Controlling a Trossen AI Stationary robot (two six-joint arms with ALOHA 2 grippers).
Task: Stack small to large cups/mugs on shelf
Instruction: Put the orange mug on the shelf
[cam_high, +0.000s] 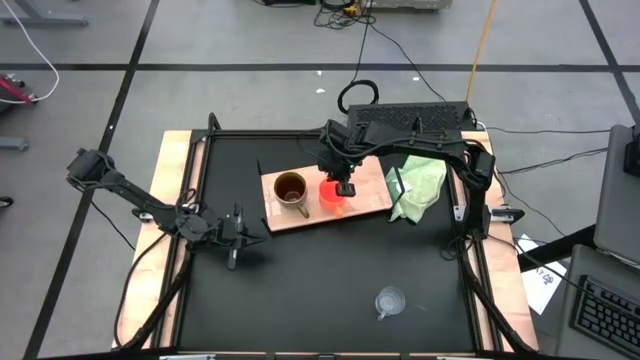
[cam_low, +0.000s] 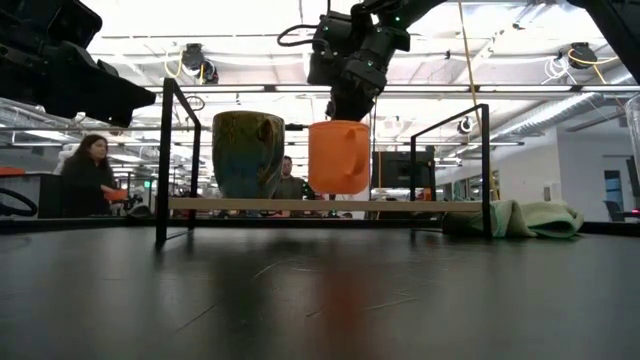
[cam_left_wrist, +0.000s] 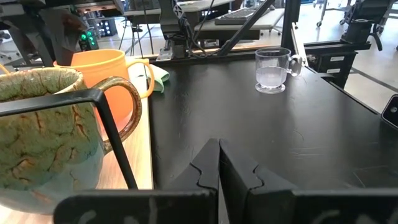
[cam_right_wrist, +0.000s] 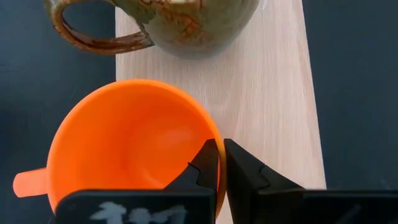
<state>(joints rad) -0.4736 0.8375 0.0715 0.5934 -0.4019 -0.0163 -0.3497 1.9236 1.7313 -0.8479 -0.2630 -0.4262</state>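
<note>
The large brown-gold mug (cam_high: 290, 188) stands upright on the light-wood shelf board (cam_high: 365, 190), toward its left end. My right gripper (cam_high: 343, 188) is shut on the orange cup (cam_high: 333, 199) just right of the mug. The small clear cup (cam_high: 389, 301) stands on the black table near the front edge, right of centre. My left gripper (cam_high: 235, 232) is shut and empty, low over the table left of the shelf. In the left wrist view the mug (cam_left_wrist: 43, 137), the orange cup (cam_left_wrist: 102, 68) and the clear cup (cam_left_wrist: 272, 68) all show. My right gripper pinches the orange cup's rim (cam_right_wrist: 216, 142) on the side opposite its handle (cam_right_wrist: 28, 182). One finger (cam_right_wrist: 202, 168) is inside the cup and one (cam_right_wrist: 245, 177) is outside. The fingers come from above, pointing down. The cup (cam_low: 339, 157) hangs upright, its base just above the shelf board (cam_low: 440, 205).
A crumpled light green cloth (cam_high: 418, 188) lies at the shelf's right end. Black brackets (cam_low: 162, 160) rise at the shelf's ends. A dark keyboard-like block (cam_high: 410, 120) sits behind the shelf. People show in the room beyond the table.
</note>
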